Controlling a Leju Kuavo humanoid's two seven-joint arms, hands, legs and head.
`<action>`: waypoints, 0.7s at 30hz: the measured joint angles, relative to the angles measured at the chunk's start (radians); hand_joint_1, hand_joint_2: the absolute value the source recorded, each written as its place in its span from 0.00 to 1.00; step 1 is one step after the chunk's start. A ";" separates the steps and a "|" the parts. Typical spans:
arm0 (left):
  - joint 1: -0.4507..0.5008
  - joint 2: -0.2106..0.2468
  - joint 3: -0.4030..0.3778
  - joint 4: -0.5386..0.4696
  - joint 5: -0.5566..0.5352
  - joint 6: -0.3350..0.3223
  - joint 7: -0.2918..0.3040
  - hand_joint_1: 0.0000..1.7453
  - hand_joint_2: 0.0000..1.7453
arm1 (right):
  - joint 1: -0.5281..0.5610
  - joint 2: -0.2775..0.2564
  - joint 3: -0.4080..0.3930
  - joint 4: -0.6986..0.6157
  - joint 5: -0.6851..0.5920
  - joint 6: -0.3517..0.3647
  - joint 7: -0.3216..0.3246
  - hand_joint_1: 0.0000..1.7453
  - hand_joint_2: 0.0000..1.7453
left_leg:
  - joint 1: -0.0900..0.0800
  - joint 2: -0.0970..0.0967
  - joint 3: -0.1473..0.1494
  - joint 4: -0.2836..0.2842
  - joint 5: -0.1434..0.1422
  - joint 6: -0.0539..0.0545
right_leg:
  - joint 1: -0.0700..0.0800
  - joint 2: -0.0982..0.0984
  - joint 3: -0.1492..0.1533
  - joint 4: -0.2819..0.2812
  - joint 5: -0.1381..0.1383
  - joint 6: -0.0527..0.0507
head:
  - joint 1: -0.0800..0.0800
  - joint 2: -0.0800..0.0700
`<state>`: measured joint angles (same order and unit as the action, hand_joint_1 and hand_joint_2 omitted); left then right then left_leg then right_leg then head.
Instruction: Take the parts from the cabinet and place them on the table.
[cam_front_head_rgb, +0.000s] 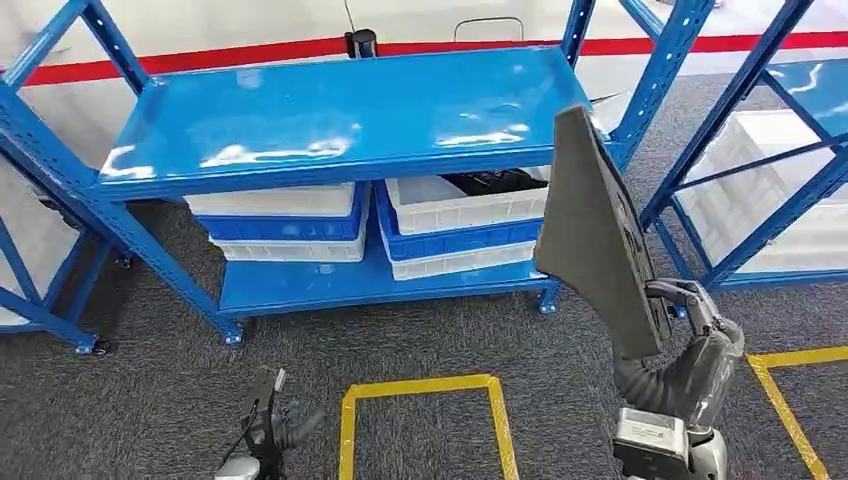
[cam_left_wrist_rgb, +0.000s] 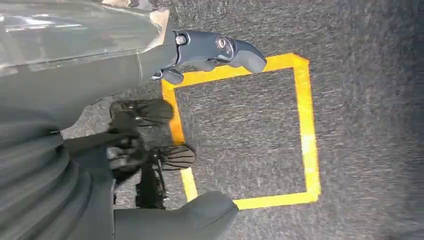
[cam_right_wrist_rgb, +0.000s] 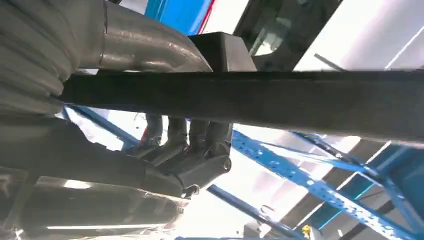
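Observation:
My right hand (cam_front_head_rgb: 690, 320) grips the lower end of a flat dark grey part (cam_front_head_rgb: 595, 230) and holds it upright in front of the blue cabinet (cam_front_head_rgb: 330, 120). In the right wrist view the part (cam_right_wrist_rgb: 280, 102) runs as a dark bar across the picture with my fingers (cam_right_wrist_rgb: 190, 145) wrapped around it. More dark parts (cam_front_head_rgb: 495, 182) lie in a white bin (cam_front_head_rgb: 465, 205) under the cabinet's top shelf. My left hand (cam_front_head_rgb: 268, 425) hangs low over the carpet with nothing in it; in the left wrist view its fingers (cam_left_wrist_rgb: 215, 50) are apart.
White and blue bins (cam_front_head_rgb: 285, 225) are stacked on the cabinet's lower shelf. A second blue rack (cam_front_head_rgb: 770, 170) with white bins stands at the right. Yellow tape squares (cam_front_head_rgb: 420, 420) mark the grey carpet in front of me, and red tape (cam_front_head_rgb: 200, 60) runs behind the cabinet.

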<state>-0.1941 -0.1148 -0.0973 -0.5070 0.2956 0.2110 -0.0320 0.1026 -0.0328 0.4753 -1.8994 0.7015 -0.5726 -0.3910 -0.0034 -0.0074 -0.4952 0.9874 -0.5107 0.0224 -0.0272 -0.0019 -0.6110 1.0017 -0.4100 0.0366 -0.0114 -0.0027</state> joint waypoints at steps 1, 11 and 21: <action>0.004 0.001 0.003 -0.004 0.001 0.001 0.000 0.00 1.00 | -0.005 0.000 0.001 0.003 -0.002 0.001 0.000 1.00 1.00 | -0.004 0.000 -0.002 -0.001 0.001 0.003 | -0.003 0.000 -0.001 -0.001 0.007 0.005 | -0.008 0.000; 0.071 -0.006 0.021 -0.120 -0.002 0.021 0.044 0.00 1.00 | -0.016 -0.010 0.006 0.034 -0.020 0.001 -0.011 1.00 1.00 | -0.002 0.018 -0.112 -0.015 0.109 0.037 | 0.005 0.001 -0.011 0.216 -0.124 0.027 | 0.003 0.000; 0.136 -0.004 0.021 -0.264 -0.002 0.041 0.084 0.00 1.00 | -0.034 -0.013 0.021 0.047 -0.030 0.001 -0.013 1.00 1.00 | 0.007 0.008 -0.196 0.146 -0.014 -0.021 | 0.002 -0.001 0.102 -0.020 -0.078 -0.040 | -0.006 0.000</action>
<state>-0.0579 -0.1190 -0.0759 -0.7706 0.2941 0.2518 0.0519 0.0689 -0.0454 0.4967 -1.8521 0.6718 -0.5714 -0.4040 0.0031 0.0009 -0.6910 1.1331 -0.5245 0.0015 -0.0256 -0.0034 -0.5092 0.9821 -0.4883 -0.0033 -0.0172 -0.0027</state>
